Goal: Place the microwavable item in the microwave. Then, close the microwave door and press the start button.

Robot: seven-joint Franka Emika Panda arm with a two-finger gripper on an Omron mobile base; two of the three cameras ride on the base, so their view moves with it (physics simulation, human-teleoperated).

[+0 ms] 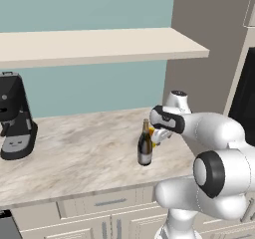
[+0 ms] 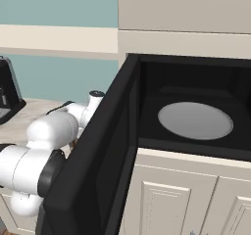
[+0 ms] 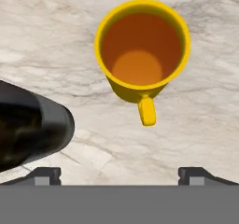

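The gripper [image 3: 119, 174] is hovering with fingers spread wide above the yellow-orange mug [image 3: 142, 50], which is standing upright and filled with an orange-brown drink on the marble counter [image 3: 56, 41] beside the wine bottle [image 3: 28, 129], looking light, rigid and glossy, probably best pinched across its rim wall.

Brightness: even and bright across the marble counter [image 1: 84, 148] and teal wall; flat rendered light from above.
Shadows: soft and faint; a pale shade lies under the shelf [image 1: 99, 46], and the mug [image 3: 142, 52] casts almost none on the counter.
Dark areas: the microwave [image 2: 196, 102] cavity is dim, with only its grey turntable [image 2: 195, 121] lit.
Glare: a weak sheen on the wine bottle [image 1: 145, 146].
Sharpness: slightly soft and pixelated everywhere; the bottle looks blurred close to the hand camera.
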